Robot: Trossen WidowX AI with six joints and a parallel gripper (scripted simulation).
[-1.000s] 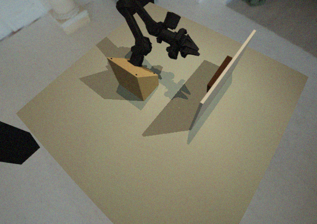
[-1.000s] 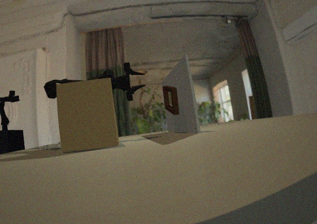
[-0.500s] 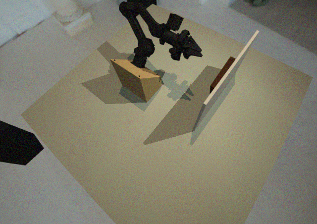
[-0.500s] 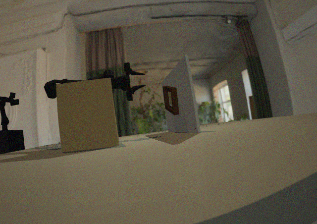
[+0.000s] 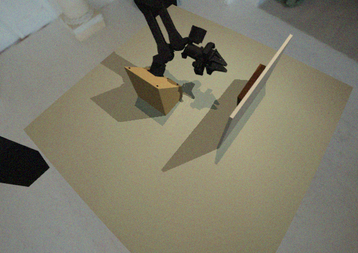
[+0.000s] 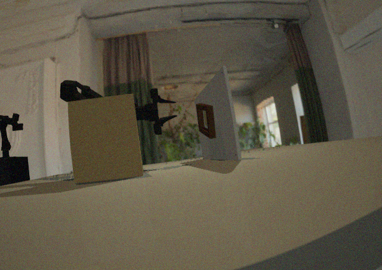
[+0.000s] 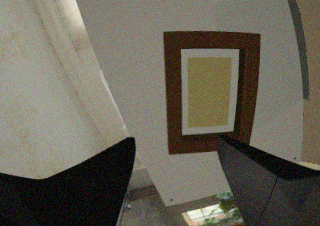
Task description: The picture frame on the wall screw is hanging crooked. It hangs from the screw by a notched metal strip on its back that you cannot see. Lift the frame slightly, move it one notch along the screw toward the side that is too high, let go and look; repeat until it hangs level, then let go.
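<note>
The brown picture frame (image 5: pixel 249 84) (image 6: pixel 211 122) (image 7: pixel 172 86) hangs on the face of the pale upright board (image 5: pixel 260 77) (image 6: pixel 220 106) (image 7: pixel 135 61). It is crooked against the board's edges: the end farther from the exterior camera is the higher one, the nearer end is lower. The wrist view is rolled, with the board's top edge toward its left. My gripper (image 5: pixel 226 67) (image 6: pixel 176 109) (image 7: pixel 176 142) is open and empty, one finger above the other. It stands in front of the frame with a gap, not touching it. The screw and notched strip are hidden.
My arm's base is mounted on a wooden block (image 5: pixel 170 99) (image 6: pixel 104 137), which stands back from the board on the tan table top (image 5: pixel 173 201) (image 6: pixel 215 214). Black box shapes (image 5: pixel 21 163) (image 6: pixel 14 168) show at the edges of the top and exterior views.
</note>
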